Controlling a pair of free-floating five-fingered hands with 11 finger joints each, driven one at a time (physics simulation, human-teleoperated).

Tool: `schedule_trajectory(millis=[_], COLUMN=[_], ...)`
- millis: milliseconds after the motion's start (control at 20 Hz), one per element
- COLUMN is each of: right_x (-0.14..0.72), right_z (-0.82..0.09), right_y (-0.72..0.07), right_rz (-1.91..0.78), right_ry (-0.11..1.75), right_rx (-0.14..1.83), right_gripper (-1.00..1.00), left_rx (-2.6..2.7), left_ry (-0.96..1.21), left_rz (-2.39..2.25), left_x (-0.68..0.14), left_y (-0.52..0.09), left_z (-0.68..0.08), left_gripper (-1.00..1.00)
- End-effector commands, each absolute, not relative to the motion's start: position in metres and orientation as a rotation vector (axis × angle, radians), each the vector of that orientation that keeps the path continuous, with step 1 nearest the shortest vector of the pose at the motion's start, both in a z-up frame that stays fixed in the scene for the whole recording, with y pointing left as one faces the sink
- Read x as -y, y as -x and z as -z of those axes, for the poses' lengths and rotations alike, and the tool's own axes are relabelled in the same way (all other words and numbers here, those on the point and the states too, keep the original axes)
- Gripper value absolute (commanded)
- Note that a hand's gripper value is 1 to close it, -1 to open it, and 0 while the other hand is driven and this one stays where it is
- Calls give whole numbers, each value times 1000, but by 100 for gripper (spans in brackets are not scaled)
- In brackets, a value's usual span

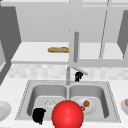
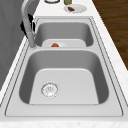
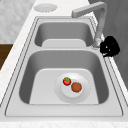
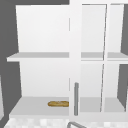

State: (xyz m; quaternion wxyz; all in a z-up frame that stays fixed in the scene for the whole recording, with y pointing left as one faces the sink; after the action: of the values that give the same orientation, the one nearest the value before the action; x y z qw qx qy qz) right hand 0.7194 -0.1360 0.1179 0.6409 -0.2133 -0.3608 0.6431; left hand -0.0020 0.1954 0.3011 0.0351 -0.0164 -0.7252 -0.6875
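In the front view there are two hands: the left hand (image 1: 39,115) hangs at the front left edge of the sink (image 1: 25,93), and the right hand (image 1: 78,76) is behind the sink, just right of the faucet (image 1: 68,75) and close under its spout. I cannot tell how far the fingers of either hand are open, and neither has hold of anything that I can see. One big red ball (image 1: 67,114) stands in front of the sink and covers a part of both basins. In the right basin lies one plate (image 1: 93,108) with one brown food piece (image 1: 86,103) and one small strawberry (image 1: 82,108) on it. One loaf of bread (image 1: 58,49) lies above the sink in the open cabinet (image 1: 37,52), with its long axis from left to right. In the left side view, one hand (image 2: 30,21) is behind the faucet (image 2: 28,25), partly hidden by its pipe; one drain (image 2: 50,89) is in the near basin, and one more plate (image 2: 75,8) with food stands on the counter beyond the sink. In the right side view, the same hand (image 3: 109,46) is just beside the faucet base (image 3: 97,42), between it and the wall, and the spout points over the near basin. In the upper view, the one loaf (image 4: 58,103) lies on the lowest shelf (image 4: 32,106), left of the cabinet's door handle (image 4: 76,98).
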Motion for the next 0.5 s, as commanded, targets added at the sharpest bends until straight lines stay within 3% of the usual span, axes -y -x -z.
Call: schedule_trajectory(millis=[0, 450], right_x=[114, 111], right_z=[-112, -112], right_y=[-733, -732], right_rz=[-1432, -1408], right_ry=[501, 495], right_rx=[793, 752], right_gripper=[100, 100], left_rx=[2229, 2229], left_ry=[50, 50], left_rz=[2113, 2113], left_x=[-195, -195], left_y=[2, 2], left_z=[-301, -301], left_gripper=[0, 0])
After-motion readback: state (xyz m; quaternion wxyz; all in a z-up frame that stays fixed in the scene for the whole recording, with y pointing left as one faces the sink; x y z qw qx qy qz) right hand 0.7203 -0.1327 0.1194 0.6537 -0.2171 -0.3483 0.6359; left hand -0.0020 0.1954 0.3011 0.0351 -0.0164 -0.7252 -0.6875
